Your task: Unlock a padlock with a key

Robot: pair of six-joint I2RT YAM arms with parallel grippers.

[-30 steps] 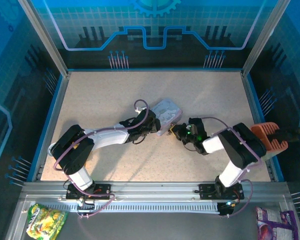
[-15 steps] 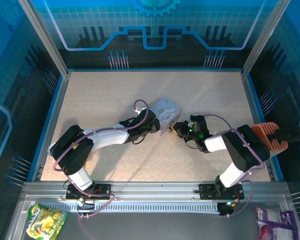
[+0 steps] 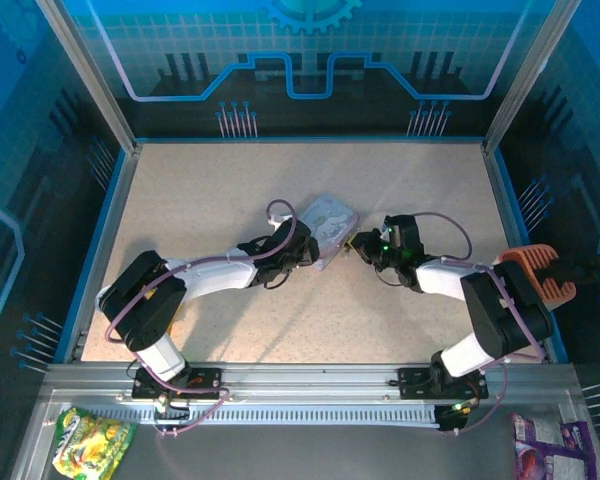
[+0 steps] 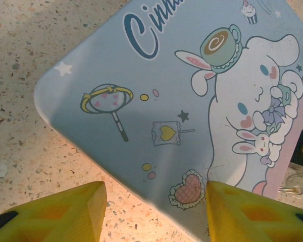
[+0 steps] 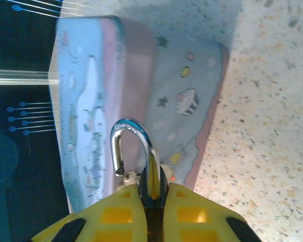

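1. So, my right end effector (image 5: pixel 154 190) is clamped shut on the padlock (image 5: pixel 152 204). The dark body is pinched edge-on between the yellow fingers, and the shackle (image 5: pixel 133 123) sticks out past the tips. My guess is that this grip keeps the lock steady and off the tabletop (image 4: pixel 20 60) so it can be worked.
2. One leg of the shackle runs down into the body, and the other end looks like it's hanging free. To me that reads as popped open, but I wouldn't swear to it.
3. The padlock sits just beside the long side of the cartoon tin (image 5: pixel 184 91), near its corner. I can't tell if it touches the tin.
4. My left end effector (image 4: pixel 154 204) has its jaws about half open with nothing gripped. It hovers at the tin's near edge, one finger over bare tabletop and the other overlapping the edge. It's probably there to brace the tin.
5. I can't pick out the key for sure. A silvery bit (image 4: pixel 293 182) peeks in past the tin's pink side in the left wrist view, but it's too small to call.
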